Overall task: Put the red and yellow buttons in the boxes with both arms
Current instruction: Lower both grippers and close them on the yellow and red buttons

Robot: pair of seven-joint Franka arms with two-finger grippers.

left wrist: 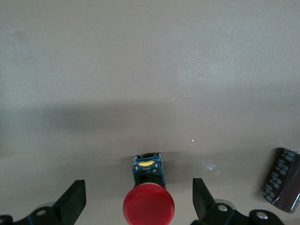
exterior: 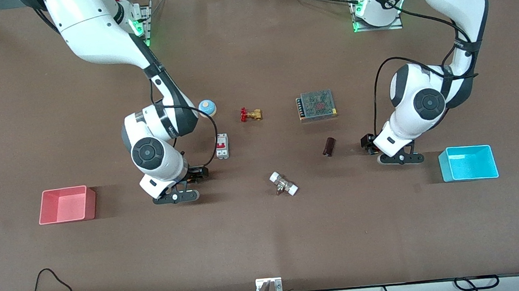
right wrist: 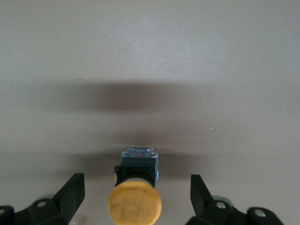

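Observation:
The red button (left wrist: 148,204) rests on the table between the spread fingers of my left gripper (left wrist: 138,187), which touch nothing. In the front view the left gripper (exterior: 371,147) is low at this button (exterior: 365,141), beside the cyan box (exterior: 467,162). The yellow button (right wrist: 135,202) rests between the spread fingers of my right gripper (right wrist: 136,180), untouched. In the front view the right gripper (exterior: 193,175) is low at it (exterior: 201,172), beside the pink-red box (exterior: 67,204). Both boxes hold nothing.
Between the arms lie a white and red breaker (exterior: 222,146), a brass valve (exterior: 250,114), a mesh-topped power supply (exterior: 316,105), a dark cylinder (exterior: 329,146), seen too in the left wrist view (left wrist: 283,180), and a white fitting (exterior: 284,184). A blue dome bell (exterior: 207,106) sits by the right arm.

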